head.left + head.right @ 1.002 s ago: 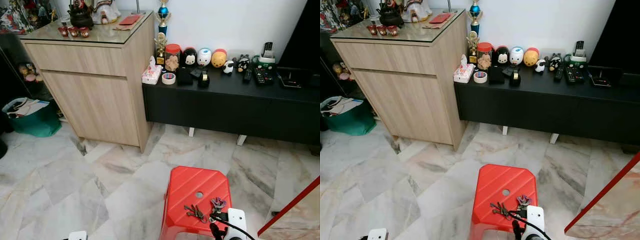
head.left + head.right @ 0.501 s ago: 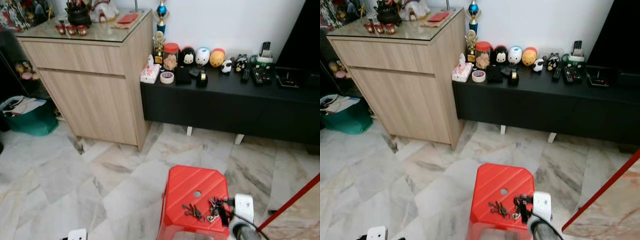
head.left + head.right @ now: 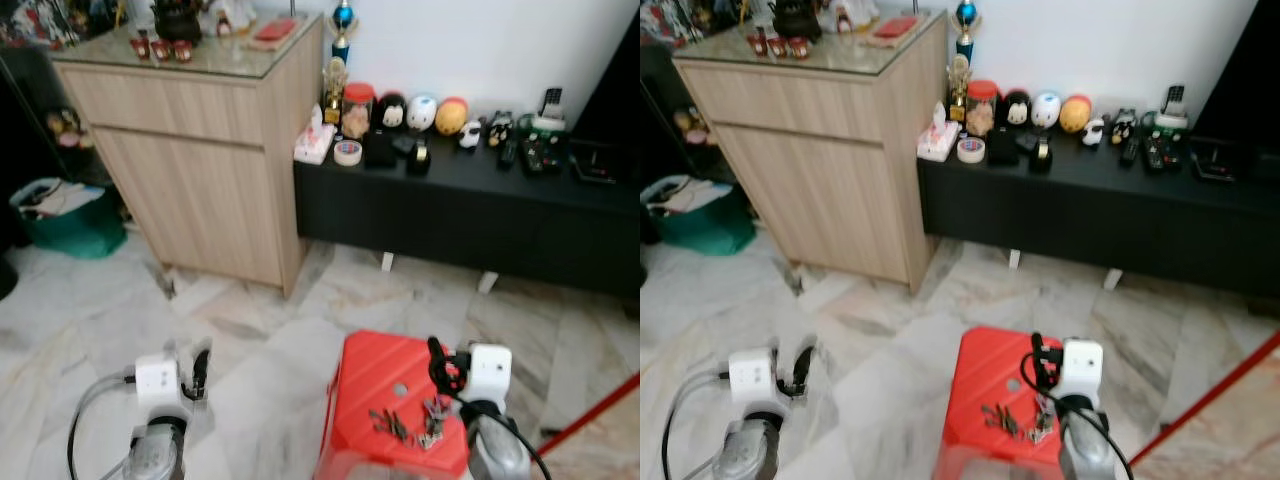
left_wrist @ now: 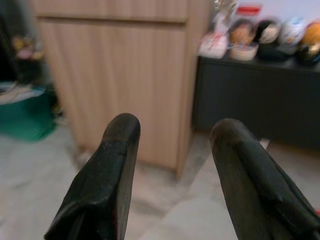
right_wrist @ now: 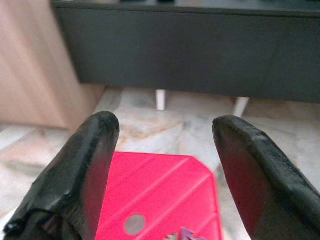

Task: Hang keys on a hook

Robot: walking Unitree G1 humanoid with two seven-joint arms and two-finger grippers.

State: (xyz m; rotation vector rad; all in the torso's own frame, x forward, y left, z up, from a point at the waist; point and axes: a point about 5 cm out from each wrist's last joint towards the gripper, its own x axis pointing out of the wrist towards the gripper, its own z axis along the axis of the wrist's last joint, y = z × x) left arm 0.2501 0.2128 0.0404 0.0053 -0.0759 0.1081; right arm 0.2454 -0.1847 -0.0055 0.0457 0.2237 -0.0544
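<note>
a pale marble floor [image 3: 90, 310] spreads under everything; at the back a wooden cabinet [image 3: 200, 160] stands beside a long black desk [image 3: 470, 205] lined with small toys and remotes; nearer, a red stool [image 3: 385, 375] sits on the floor in front of the robot; the keys [image 3: 405, 425] lie in a loose bunch on the stool's top, near its front edge, untouched by either hand; the right hand [image 3: 436, 364] hovers over the stool just above and behind the keys, its two fingers spread apart and holding nothing, as the right wrist view shows with red stool between them; the left hand [image 3: 200, 362] is raised over bare floor well to the left, also open and empty; no hook can be made out; judging from this, the task has barely begun; the keys are not yet grasped, and lifting, carrying and hanging all remain.
</note>
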